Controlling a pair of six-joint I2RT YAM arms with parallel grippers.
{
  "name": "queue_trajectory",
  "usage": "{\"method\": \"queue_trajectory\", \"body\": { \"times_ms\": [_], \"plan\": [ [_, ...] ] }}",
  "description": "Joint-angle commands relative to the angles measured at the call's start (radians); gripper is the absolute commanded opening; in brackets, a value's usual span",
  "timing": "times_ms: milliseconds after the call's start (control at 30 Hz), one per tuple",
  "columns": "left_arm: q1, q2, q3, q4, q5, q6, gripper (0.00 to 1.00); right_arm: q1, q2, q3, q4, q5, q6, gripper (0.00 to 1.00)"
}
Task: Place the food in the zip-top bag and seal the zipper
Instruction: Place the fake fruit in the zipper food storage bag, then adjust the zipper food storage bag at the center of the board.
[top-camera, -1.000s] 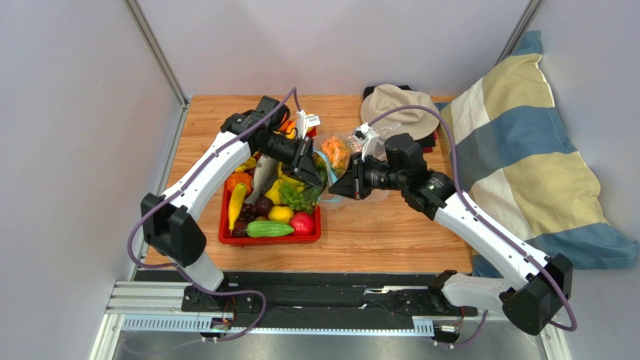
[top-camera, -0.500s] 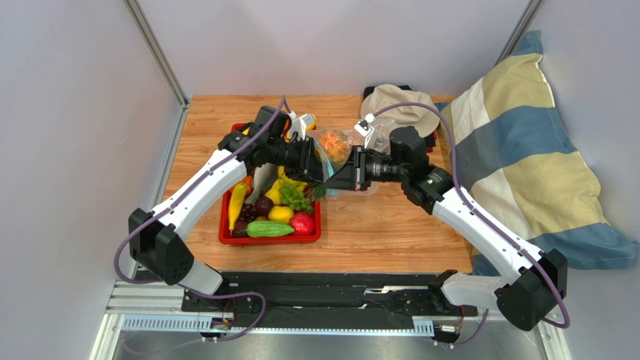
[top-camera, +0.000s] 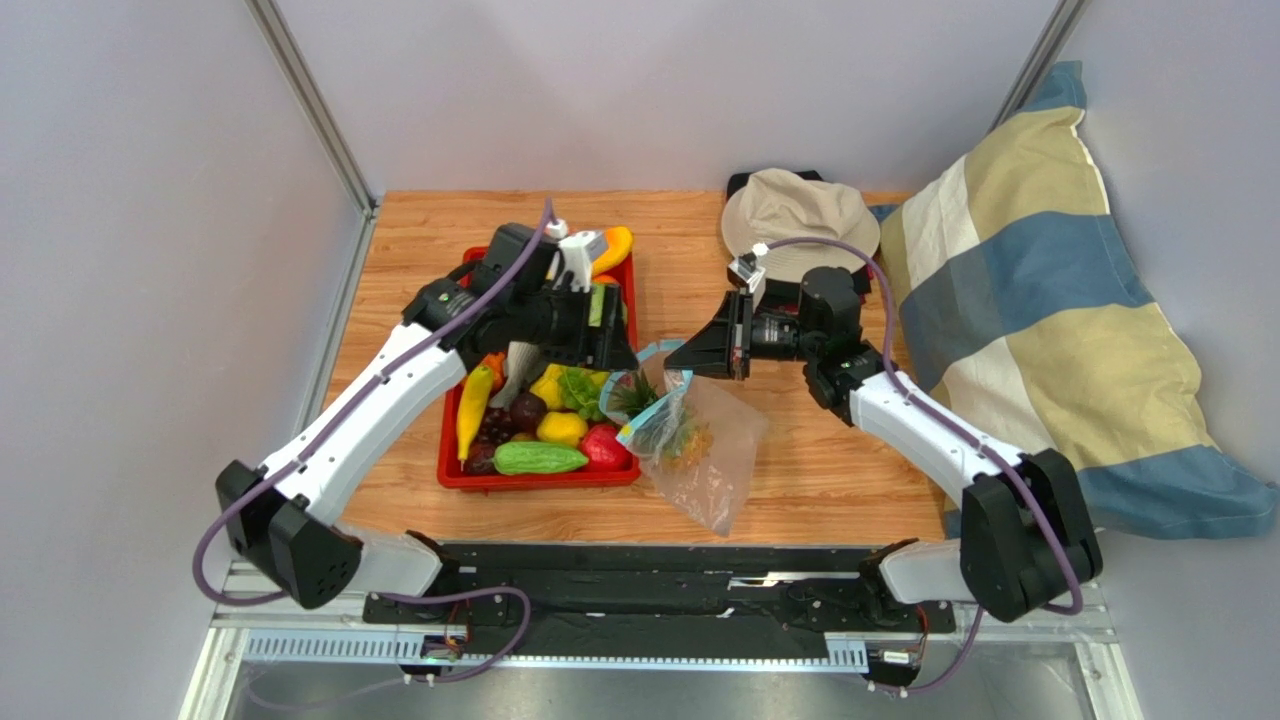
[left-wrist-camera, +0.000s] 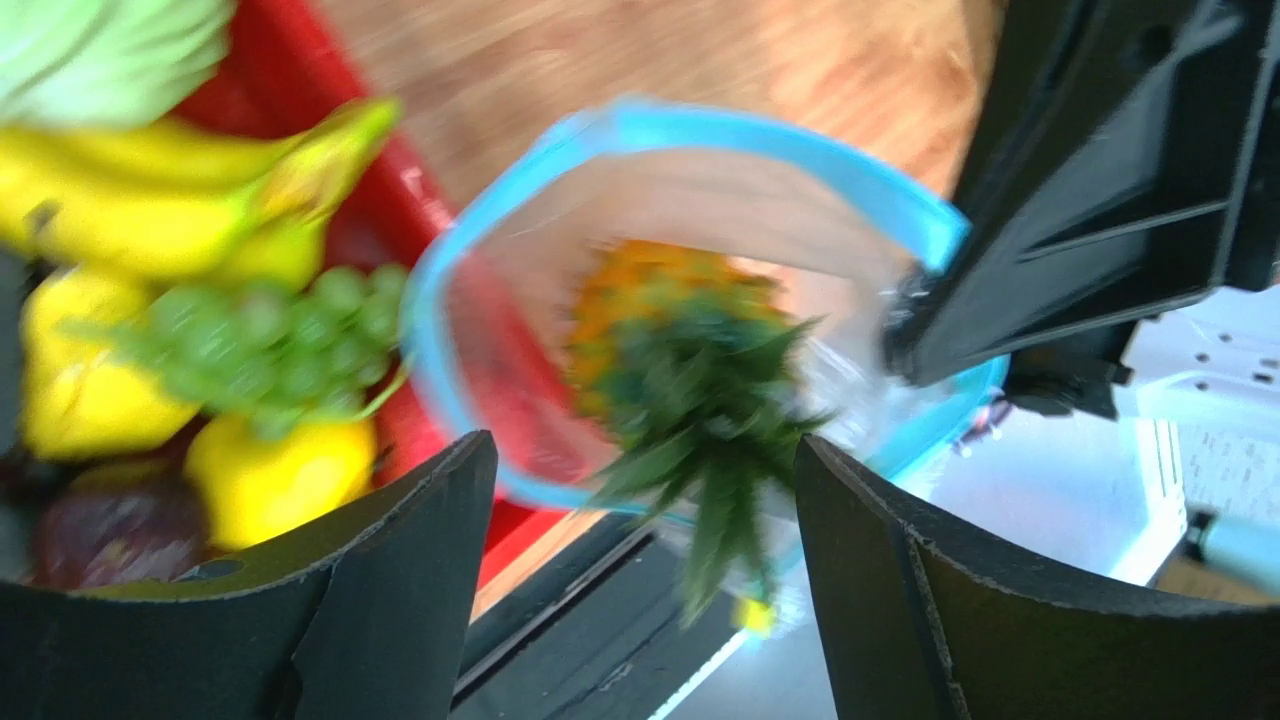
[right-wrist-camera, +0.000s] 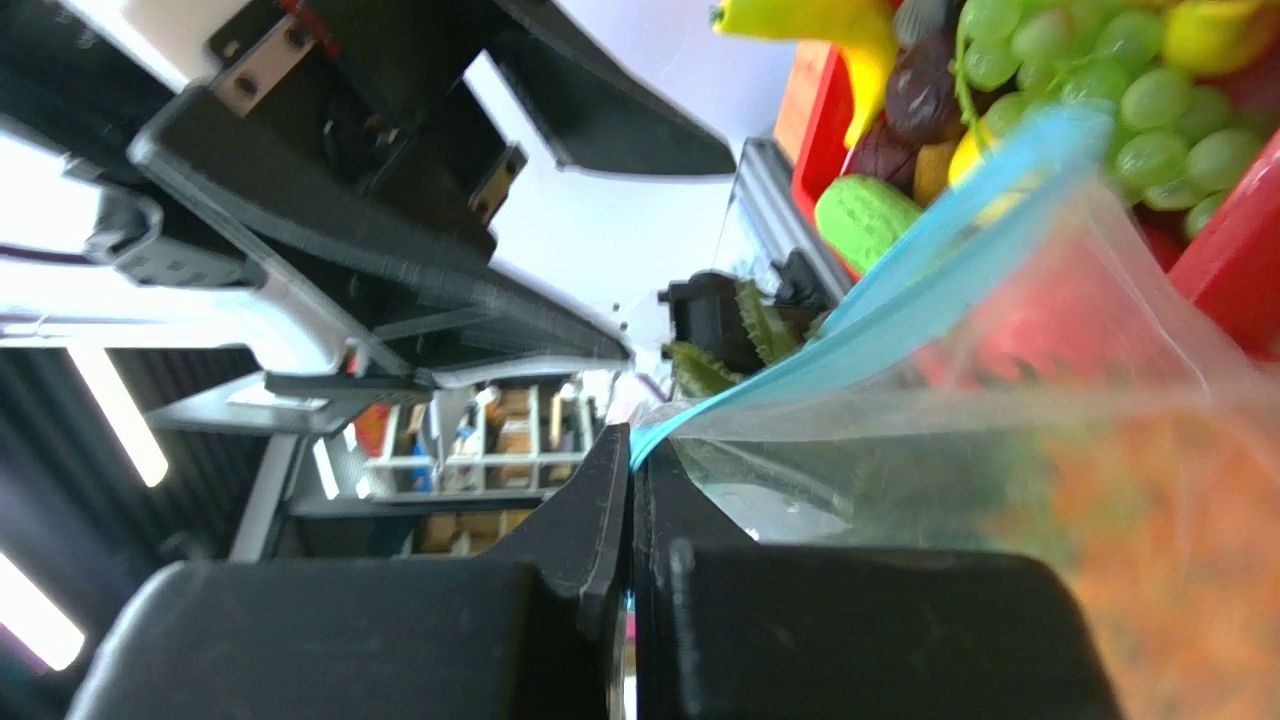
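Observation:
The clear zip-top bag (top-camera: 706, 450) hangs from my right gripper (top-camera: 676, 363), which is shut on its blue zipper (right-wrist-camera: 902, 293) at one corner. The bag's mouth (left-wrist-camera: 721, 128) stands open in a ring. An orange pineapple (left-wrist-camera: 661, 323) sits inside it, green leaves pointing at my left gripper (left-wrist-camera: 643, 450). That gripper is open, its fingers (left-wrist-camera: 406, 600) either side of the leaf tips without gripping them. It hovers over the red tray (top-camera: 451, 477), just left of the bag. More food lies in the tray: a cucumber (top-camera: 538, 459), a lemon (top-camera: 561, 428), a red apple (top-camera: 606, 446) and green grapes (left-wrist-camera: 271, 338).
A beige hat (top-camera: 796, 210) lies on dark cloth at the table's back right. A striped pillow (top-camera: 1052, 300) leans along the right edge. The bag's lower end rests on the wooden table (top-camera: 812, 465) near the front edge, beside the tray.
My left gripper has opened and let go of the pineapple, which now sits in the bag. The bag has sagged down toward the table's front, still held by the right gripper.

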Motion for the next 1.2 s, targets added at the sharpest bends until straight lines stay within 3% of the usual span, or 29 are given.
{"method": "queue_trajectory", "body": {
  "times_ms": [0,133,500,600,733,933,1000,1033,1067,1100,1133,1167],
  "plan": [
    [0.072,-0.125,-0.085,0.056,-0.001,0.011,0.79,0.003,0.023,-0.004,0.301,-0.123,0.156,0.00],
    [0.072,-0.122,-0.115,0.019,-0.068,0.048,0.64,-0.025,0.020,-0.006,0.358,-0.180,0.173,0.00],
    [0.099,-0.029,-0.217,0.175,0.111,-0.084,0.69,-0.045,-0.020,0.053,0.225,-0.226,0.037,0.00],
    [0.099,0.004,-0.230,0.191,0.166,-0.113,0.67,-0.045,-0.025,0.074,0.183,-0.229,0.006,0.00],
    [0.099,0.016,-0.267,0.240,0.229,-0.156,0.55,-0.045,-0.025,0.086,0.168,-0.235,0.002,0.00],
    [0.069,-0.004,-0.279,0.264,0.295,-0.179,0.60,-0.046,-0.051,0.103,0.102,-0.232,-0.044,0.00],
    [0.064,-0.006,-0.273,0.270,0.300,-0.185,0.52,-0.046,-0.061,0.106,0.091,-0.231,-0.052,0.00],
    [0.064,-0.006,-0.270,0.272,0.309,-0.184,0.27,-0.051,-0.064,0.115,0.044,-0.231,-0.066,0.00],
    [0.064,-0.006,-0.241,0.264,0.321,-0.161,0.16,-0.052,-0.077,0.123,-0.007,-0.227,-0.137,0.00],
    [0.064,-0.006,-0.218,0.243,0.327,-0.143,0.08,-0.065,-0.083,0.135,-0.077,-0.223,-0.196,0.00],
    [0.061,-0.007,-0.191,0.191,0.327,-0.120,0.00,-0.072,-0.092,0.170,-0.262,-0.197,-0.263,0.00],
    [0.050,-0.009,-0.121,0.159,0.317,-0.063,0.00,-0.081,-0.097,0.192,-0.383,-0.179,-0.355,0.00]
  ]
}}
